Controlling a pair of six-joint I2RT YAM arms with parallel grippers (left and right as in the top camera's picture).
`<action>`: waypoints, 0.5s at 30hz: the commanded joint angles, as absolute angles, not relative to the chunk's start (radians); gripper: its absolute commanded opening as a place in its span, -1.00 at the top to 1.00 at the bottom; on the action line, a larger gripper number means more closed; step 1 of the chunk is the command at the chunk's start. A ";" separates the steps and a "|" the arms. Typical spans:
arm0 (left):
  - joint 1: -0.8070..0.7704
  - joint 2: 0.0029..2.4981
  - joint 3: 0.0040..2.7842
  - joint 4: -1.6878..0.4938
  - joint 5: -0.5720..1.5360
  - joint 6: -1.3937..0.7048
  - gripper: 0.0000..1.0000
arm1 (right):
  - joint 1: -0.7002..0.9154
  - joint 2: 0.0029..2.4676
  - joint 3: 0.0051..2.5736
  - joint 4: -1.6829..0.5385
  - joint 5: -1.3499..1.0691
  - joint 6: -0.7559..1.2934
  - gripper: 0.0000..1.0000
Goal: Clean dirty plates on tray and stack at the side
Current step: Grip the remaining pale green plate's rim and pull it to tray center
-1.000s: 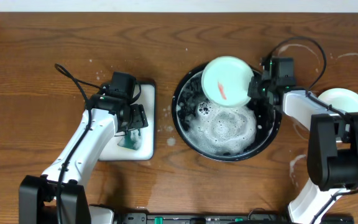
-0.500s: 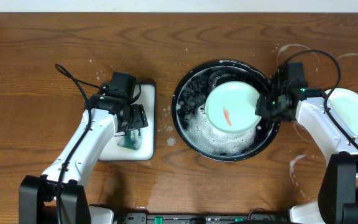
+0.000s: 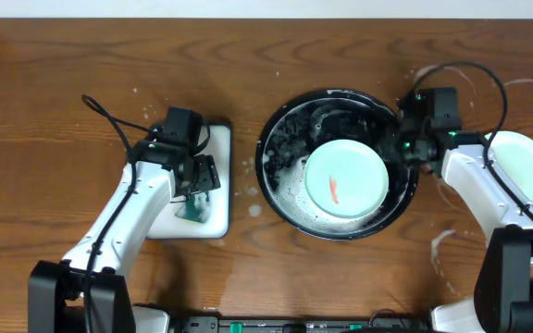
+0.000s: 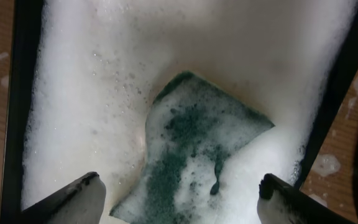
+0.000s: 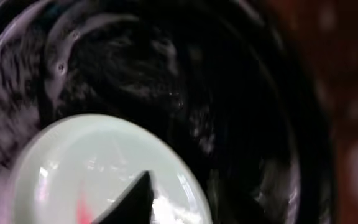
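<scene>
Currently two plates (image 3: pixel 345 180) (one in tray (image 3: pixel 285 134)); left claw (image 4: pixel 179 199) agape, empty; right claw (image 3: pixel 403 148) partly open.

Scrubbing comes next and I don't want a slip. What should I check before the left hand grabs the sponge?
1. The plate lies flat inside the tray: ok.
2. Its red smear faces up: ok.
3. The left hand is open above the sponge: ok.
4. The sponge is soapy: ok.
5. The right hand is clear of the plate: cannot tell.
6. The right hand is open: partly.
</scene>
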State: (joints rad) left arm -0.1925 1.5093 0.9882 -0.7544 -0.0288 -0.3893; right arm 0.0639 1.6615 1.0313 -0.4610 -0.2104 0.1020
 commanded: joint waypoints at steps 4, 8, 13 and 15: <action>-0.188 1.510 0.987 -0.757 -0.033 -0.387 -0.65 | 0.060 1.693 1.032 -0.525 -0.267 -0.344 0.10; -0.188 1.510 0.987 -0.757 -0.033 -0.387 -0.64 | 0.060 1.739 1.032 -0.519 -0.266 -0.346 0.13; -0.188 1.510 0.987 -0.757 -0.033 -0.387 -0.64 | 0.059 1.815 1.032 -0.515 -0.258 -0.308 0.40; -0.188 1.510 0.987 -0.757 -0.033 -0.387 -0.64 | 0.058 1.838 1.032 -0.516 -0.244 -0.259 0.67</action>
